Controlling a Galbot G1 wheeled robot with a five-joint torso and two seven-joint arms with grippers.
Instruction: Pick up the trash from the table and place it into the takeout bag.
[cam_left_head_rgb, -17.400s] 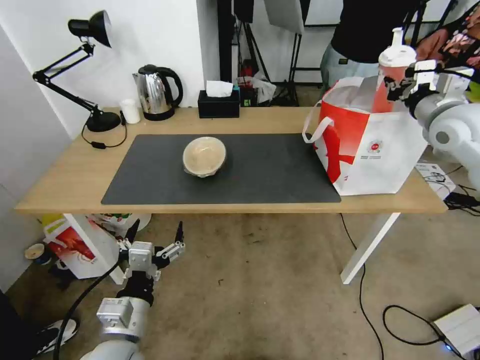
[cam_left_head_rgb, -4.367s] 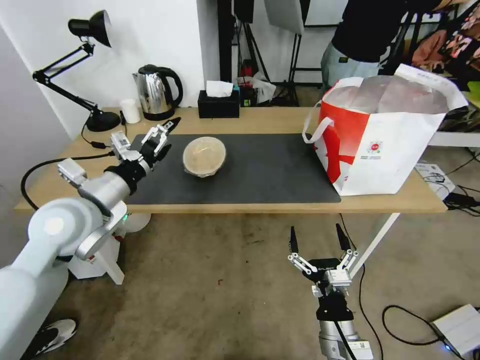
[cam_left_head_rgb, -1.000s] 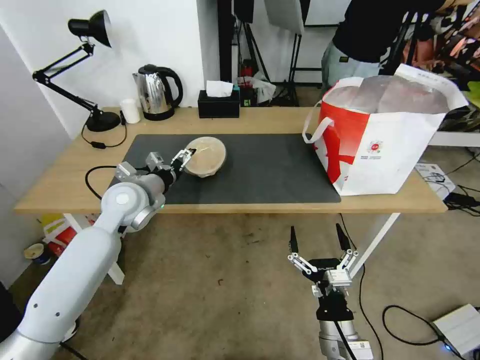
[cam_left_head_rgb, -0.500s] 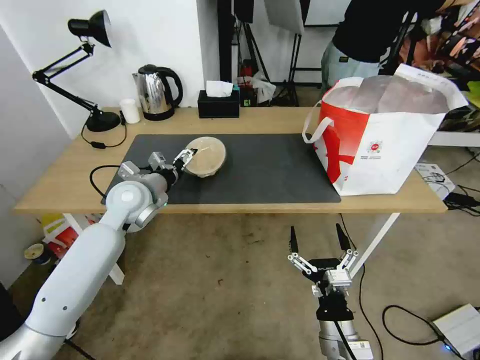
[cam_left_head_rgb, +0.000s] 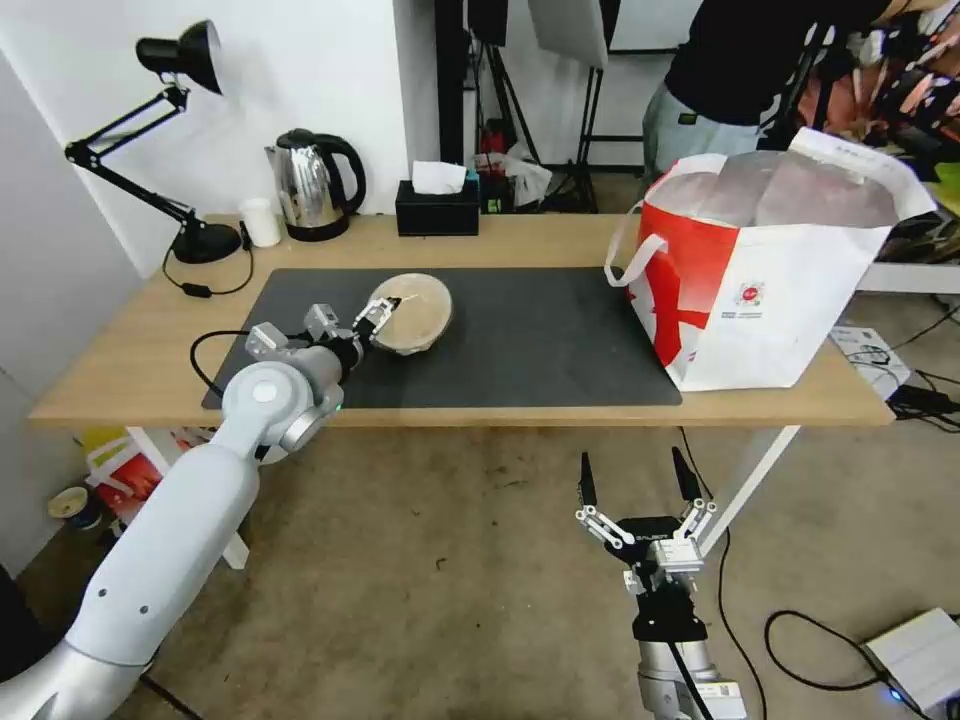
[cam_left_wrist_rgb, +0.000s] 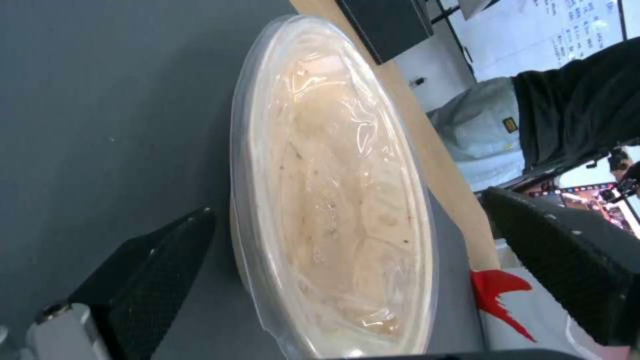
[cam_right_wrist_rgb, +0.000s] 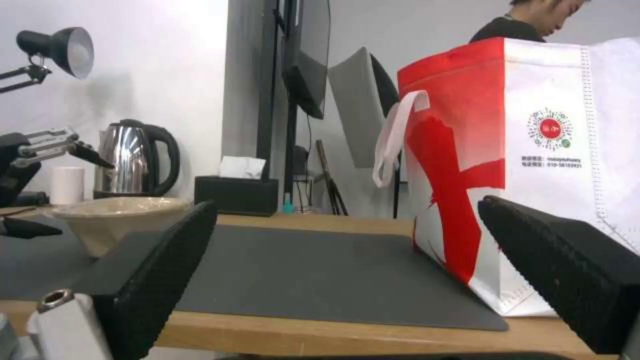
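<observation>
While the right gripper (cam_left_head_rgb: 634, 478) hangs spread wide in front of the counter's (cam_left_head_rgb: 520, 240) front edge, the left gripper (cam_left_head_rgb: 378, 312) stands open around the beige lidded container's (cam_left_head_rgb: 412, 311) left rim on the mat (cam_left_head_rgb: 540, 340), far left of the takeout bag (cam_left_head_rgb: 760, 290).

We get bright, even indoor light with soft shadows; glare streaks the container's plastic lid (cam_left_wrist_rgb: 333, 190), our left wrist close-up goes soft, and head view edges bow slightly.
</observation>
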